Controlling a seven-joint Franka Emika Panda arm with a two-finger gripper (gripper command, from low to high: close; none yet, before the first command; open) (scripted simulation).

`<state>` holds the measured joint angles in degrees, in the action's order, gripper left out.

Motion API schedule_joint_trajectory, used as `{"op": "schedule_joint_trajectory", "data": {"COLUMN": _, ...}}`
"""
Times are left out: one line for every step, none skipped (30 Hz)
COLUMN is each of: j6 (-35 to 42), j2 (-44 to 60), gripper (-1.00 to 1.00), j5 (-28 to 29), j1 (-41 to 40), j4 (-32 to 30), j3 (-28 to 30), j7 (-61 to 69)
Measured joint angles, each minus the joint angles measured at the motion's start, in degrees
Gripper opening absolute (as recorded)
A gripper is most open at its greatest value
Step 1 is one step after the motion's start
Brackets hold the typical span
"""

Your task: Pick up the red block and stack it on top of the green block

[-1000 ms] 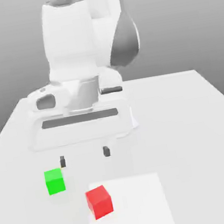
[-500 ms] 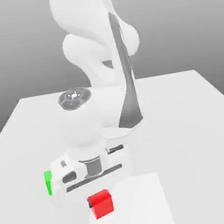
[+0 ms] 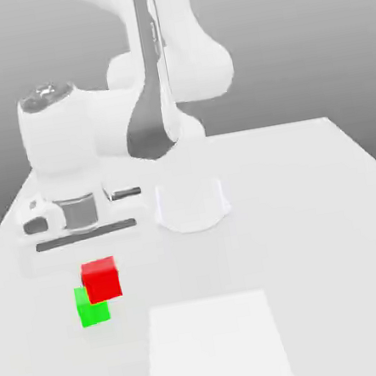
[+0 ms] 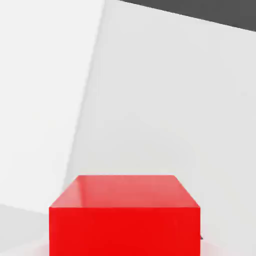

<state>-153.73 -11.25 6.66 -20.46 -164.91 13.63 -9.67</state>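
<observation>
A plain white table (image 3: 315, 205) filled the scene. The green block (image 3: 90, 313) sat on it toward the exterior view's left, near a paler square patch (image 3: 217, 350) on the tabletop's front edge.

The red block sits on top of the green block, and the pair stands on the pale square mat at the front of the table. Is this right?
Not quite. The red block is still held above the green block, and the exterior view shows the green block on the bare table, toward that view's left of the mat.

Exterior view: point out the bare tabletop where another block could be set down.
Free: the table on the exterior view's right, beyond the arm's base, and the lighter square patch in front. Crowded: the left, where the red block is held over the green block under the hand.
</observation>
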Motion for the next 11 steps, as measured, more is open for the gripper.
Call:
{"op": "schedule_joint_trajectory", "data": {"j6": -0.3, "j2": -0.5, "gripper": -1.0, "j5": 0.5, "j1": -1.2, "j4": -0.8, "j3": 0.9, "j7": 0.3}}
{"op": "schedule_joint_trajectory", "data": {"j6": -1.5, "j2": 0.2, "gripper": -1.0, "j5": 0.4, "j1": -1.6, "j4": -1.2, "j3": 1.4, "j7": 0.7}}
{"op": "schedule_joint_trajectory", "data": {"j6": -3.1, "j2": 1.7, "gripper": -1.0, "j5": 0.0, "j1": -1.6, "j4": -1.3, "j3": 1.8, "j7": 1.2}}
{"op": "schedule_joint_trajectory", "data": {"j6": -4.9, "j2": 3.5, "gripper": -1.0, "j5": -0.6, "j1": -1.4, "j4": -1.4, "j3": 2.1, "j7": 1.7}}
{"op": "schedule_joint_trajectory", "data": {"j6": -6.8, "j2": 5.4, "gripper": -1.0, "j5": -1.7, "j1": -1.1, "j4": -1.4, "j3": 2.2, "j7": 2.4}}
{"op": "schedule_joint_trajectory", "data": {"j6": -8.7, "j2": 7.5, "gripper": -1.0, "j5": -3.2, "j1": -0.8, "j4": -1.3, "j3": 2.3, "j7": 3.5}}
{"op": "schedule_joint_trajectory", "data": {"j6": -10.7, "j2": 9.6, "gripper": -1.0, "j5": -4.9, "j1": -0.1, "j4": -1.3, "j3": 2.2, "j7": 4.6}}
{"op": "schedule_joint_trajectory", "data": {"j6": -12.7, "j2": 11.7, "gripper": -1.0, "j5": -7.2, "j1": -0.3, "j4": -1.2, "j3": 1.4, "j7": 6.3}}
{"op": "schedule_joint_trajectory", "data": {"j6": -13.8, "j2": 12.9, "gripper": 1.0, "j5": -8.7, "j1": -0.3, "j4": -1.1, "j3": 1.0, "j7": 7.3}}
{"op": "schedule_joint_trajectory", "data": {"j6": -13.8, "j2": 12.9, "gripper": 1.0, "j5": -8.7, "j1": -0.2, "j4": -1.1, "j3": 1.0, "j7": 7.3}}
{"op": "schedule_joint_trajectory", "data": {"j6": -13.8, "j2": 12.9, "gripper": 1.0, "j5": -8.7, "j1": -0.3, "j4": -1.1, "j3": 1.0, "j7": 7.3}}
